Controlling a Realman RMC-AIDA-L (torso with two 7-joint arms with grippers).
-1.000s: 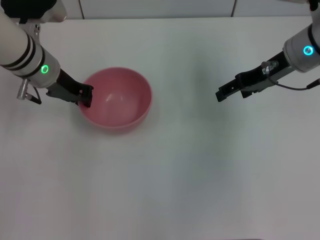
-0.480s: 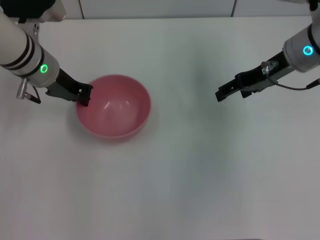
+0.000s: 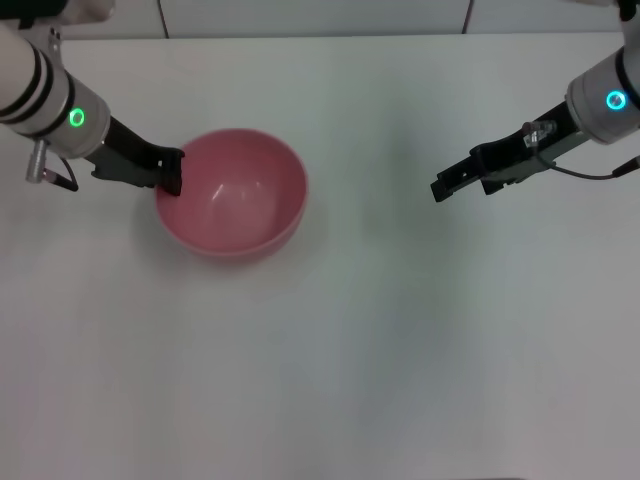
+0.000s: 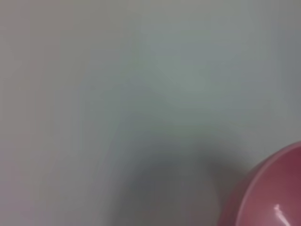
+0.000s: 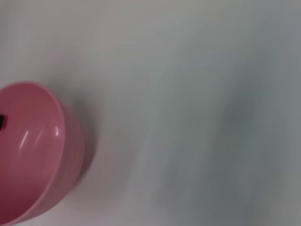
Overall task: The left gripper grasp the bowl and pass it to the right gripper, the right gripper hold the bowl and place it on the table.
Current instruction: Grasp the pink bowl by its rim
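Pink plastic bowl (image 3: 233, 193) upright at left-centre of the white matte desk (image 3: 380, 340), slightly tilted. Left end effector (image 3: 170, 171) clenched on its left rim. Right end effector (image 3: 441, 188) hovers well apart on the right, finger state not discernible. Pale wall panels (image 3: 310, 16) beyond the desk's far edge.

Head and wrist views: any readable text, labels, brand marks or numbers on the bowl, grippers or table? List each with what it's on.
None. No readable text in any view.
bowl: plain pink, no label or mark.
table: plain white, unmarked.
left gripper: black, at the bowl's rim, no lettering visible; the arm shows only a green glowing ring.
right gripper: black, held apart from the bowl, no lettering visible; the arm shows only a cyan ring.
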